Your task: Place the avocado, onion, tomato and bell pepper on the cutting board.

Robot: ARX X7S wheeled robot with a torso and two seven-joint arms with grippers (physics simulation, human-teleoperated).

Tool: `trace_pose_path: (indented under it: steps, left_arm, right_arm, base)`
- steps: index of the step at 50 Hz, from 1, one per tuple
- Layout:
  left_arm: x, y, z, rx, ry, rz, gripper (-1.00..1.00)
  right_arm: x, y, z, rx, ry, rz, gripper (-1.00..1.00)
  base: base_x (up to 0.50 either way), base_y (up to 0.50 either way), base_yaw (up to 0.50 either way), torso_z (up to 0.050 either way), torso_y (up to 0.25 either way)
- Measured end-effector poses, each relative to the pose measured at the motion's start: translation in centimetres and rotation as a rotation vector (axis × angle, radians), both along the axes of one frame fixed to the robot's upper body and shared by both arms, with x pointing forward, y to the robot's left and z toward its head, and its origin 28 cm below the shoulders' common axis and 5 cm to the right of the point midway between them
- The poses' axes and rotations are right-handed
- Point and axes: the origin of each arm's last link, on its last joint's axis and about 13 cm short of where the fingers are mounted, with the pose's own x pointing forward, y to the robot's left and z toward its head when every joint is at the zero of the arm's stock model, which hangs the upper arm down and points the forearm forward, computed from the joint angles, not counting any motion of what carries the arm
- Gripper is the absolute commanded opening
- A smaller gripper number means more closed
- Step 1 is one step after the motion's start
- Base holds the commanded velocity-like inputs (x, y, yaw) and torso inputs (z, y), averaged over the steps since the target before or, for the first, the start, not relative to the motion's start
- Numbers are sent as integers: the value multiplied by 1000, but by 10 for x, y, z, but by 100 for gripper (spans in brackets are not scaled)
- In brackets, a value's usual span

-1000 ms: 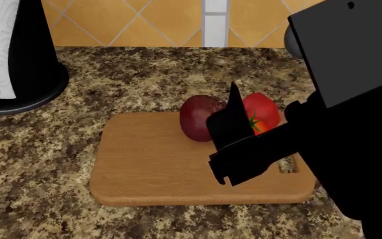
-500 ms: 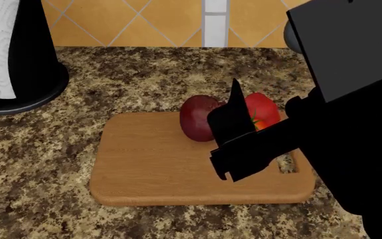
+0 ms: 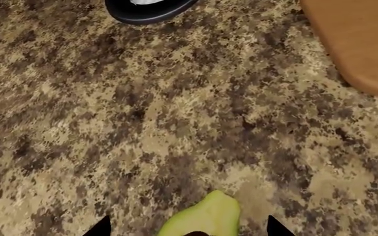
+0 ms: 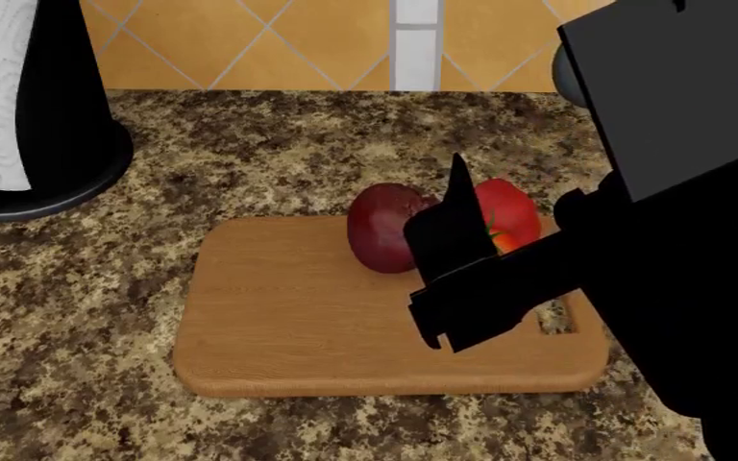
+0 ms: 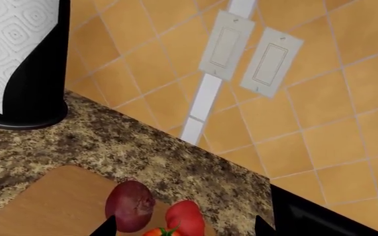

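Cutting board [image 4: 305,317]: rectangular light-brown wooden board with rounded corners, lying flat on the speckled granite surface [image 4: 254,154]; a slot-shaped handle hole shows near its right end, partly behind the arm. One rounded corner also appears in the left wrist view [image 3: 363,44].

Onion [image 4: 382,226]: dark maroon bulb, resting on the far edge of the board, just left of the tomato. Seen in the right wrist view [image 5: 130,205] as well.

Tomato [image 4: 513,213]: glossy bright red, green calyx partly visible, on the board's far right part, just beside the onion; whether they touch cannot be told. Largely hidden by the right arm in the head view.

Bell pepper [image 5: 187,216]: a lumpy red form beside the onion in the right wrist view, with a second red shape carrying a green calyx just next to it at the frame edge.

Avocado [image 3: 205,219]: yellow-green flesh, lying on the surface well apart from the board, between the two dark fingertips of the left claw [image 3: 187,227], which stand spread on either side without touching it.

Right claw [image 5: 182,227]: held above the board near the onion and tomato, tips spread apart, pinching nothing.

Paper towel holder [image 4: 36,106]: black stand with a patterned white roll, upright at the far left of the surface.

Wall switches [image 5: 248,54]: two white plates on the orange tiled wall.
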Motion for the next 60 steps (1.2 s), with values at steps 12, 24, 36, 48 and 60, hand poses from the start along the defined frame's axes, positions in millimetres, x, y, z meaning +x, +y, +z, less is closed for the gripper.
trace_pose_path:
  steps: [12,24,36,48,60]
  left_arm:
    - [10,-1,-15,-13,17,-13,100]
    - [19,1,-28,-16,33,-7,100]
    - [23,2,-44,-20,67,-4,100]
    - [19,3,-54,-12,105,-1,100]
    - [21,6,-58,-14,99,9,100]
  right_arm:
    - [-1,-1,0,-3,1,-7,100]
    - [-2,-1,1,-7,0,-12,100]
    - [-2,-2,2,-11,-3,-15,100]
    - [-4,-2,1,-12,-6,-16,100]
    - [-4,-2,0,-10,-4,-18,100]
  base:
    - [0,0,0,0,0]
    - [0,0,0,0,0]
    - [0,0,0,0,0]
    - [0,0,0,0,0]
    - [0,0,0,0,0]
